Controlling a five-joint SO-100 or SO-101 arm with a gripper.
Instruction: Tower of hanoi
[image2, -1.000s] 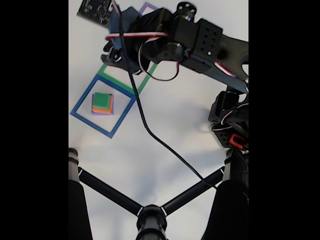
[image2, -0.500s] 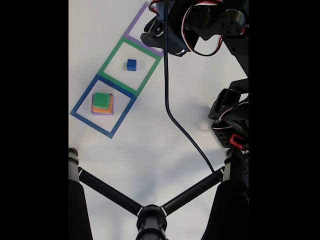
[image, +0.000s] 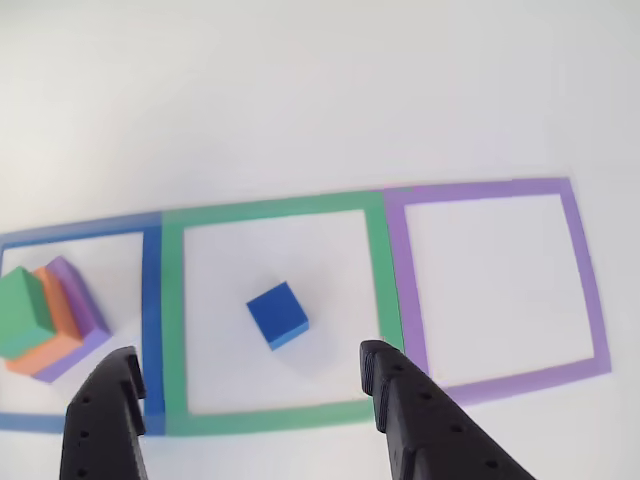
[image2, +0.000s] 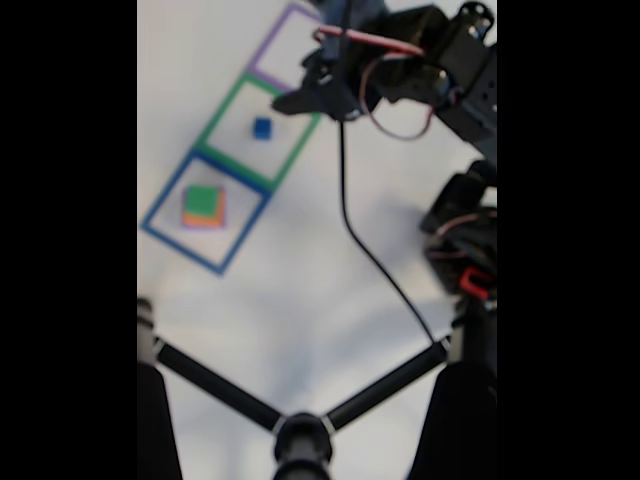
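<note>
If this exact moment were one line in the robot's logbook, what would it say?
gripper: open, empty | blue block: alone in green tape square | green block on orange block on purple block: in blue tape square | purple tape square: vacant

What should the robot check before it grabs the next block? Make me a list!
1. Pincer open and empty: ok, its two black fingers stand wide apart with nothing between.
2. Small blue foam block alone inside the green tape square: ok.
3. Green foam block free on top of the stack: ok, it sits on the orange foam block, which sits on the purple foam block.
4. Stack inside the blue tape square: ok.
5. Purple tape square free for a block: ok.
6. Pincer lined up over the stack: not ok, the stack lies off to the left in the other view.
</note>
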